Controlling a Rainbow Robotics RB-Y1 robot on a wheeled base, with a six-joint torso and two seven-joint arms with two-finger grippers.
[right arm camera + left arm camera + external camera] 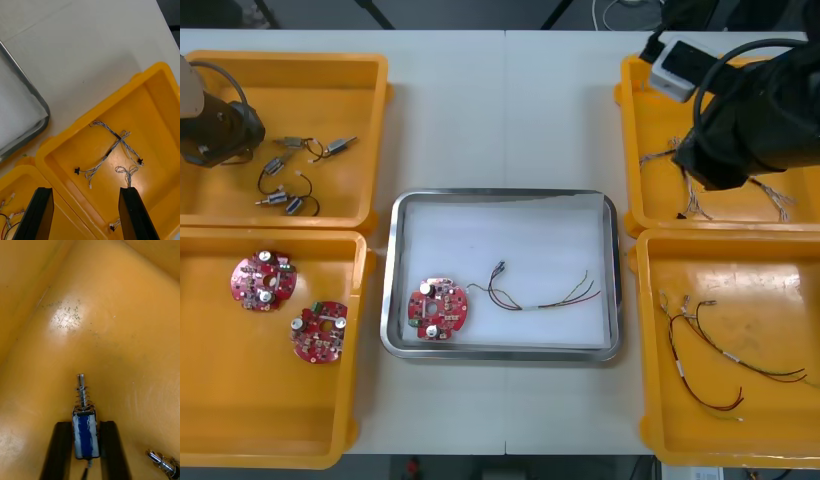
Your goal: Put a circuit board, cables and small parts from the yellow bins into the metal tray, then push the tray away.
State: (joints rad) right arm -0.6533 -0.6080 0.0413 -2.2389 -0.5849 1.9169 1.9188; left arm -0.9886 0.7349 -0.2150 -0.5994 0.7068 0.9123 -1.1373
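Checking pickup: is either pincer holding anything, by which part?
The left pincer, over the far left bin, grips a small metal part by its blue body. The right pincer holds nothing.

Yellow bins (300,95), red circuit boards (264,281), blue-wrapped small metal part (85,435).

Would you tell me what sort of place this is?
Likely an electronics kitting bench: yellow bins of round red circuit boards and small metal parts flank a metal tray. The left gripper grips one in the far left bin; the right gripper hangs open over twisted blue and white cables.
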